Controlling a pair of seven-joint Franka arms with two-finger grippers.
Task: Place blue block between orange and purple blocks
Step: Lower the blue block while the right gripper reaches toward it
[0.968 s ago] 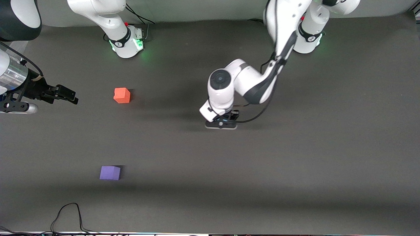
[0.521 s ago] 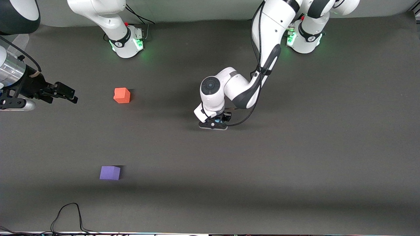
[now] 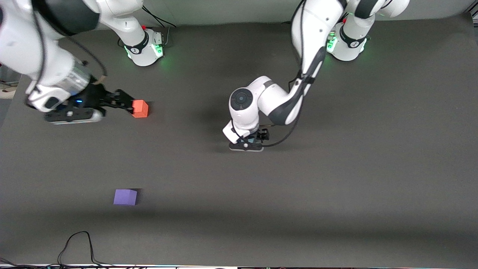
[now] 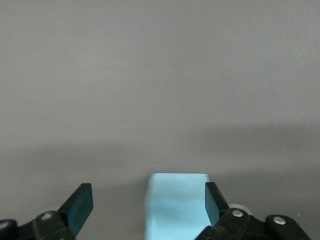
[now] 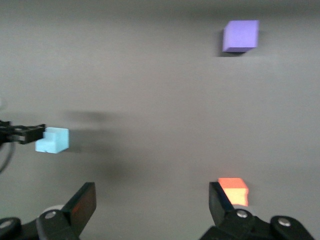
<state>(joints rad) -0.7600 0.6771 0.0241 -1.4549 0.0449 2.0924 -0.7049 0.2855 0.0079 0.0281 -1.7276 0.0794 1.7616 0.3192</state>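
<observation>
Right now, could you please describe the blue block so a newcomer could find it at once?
Find the left arm's tool low over mid-table. The blue block sits on the mat between its open fingers. It is the only sky-blue cube; the others are orange and purple.
</observation>
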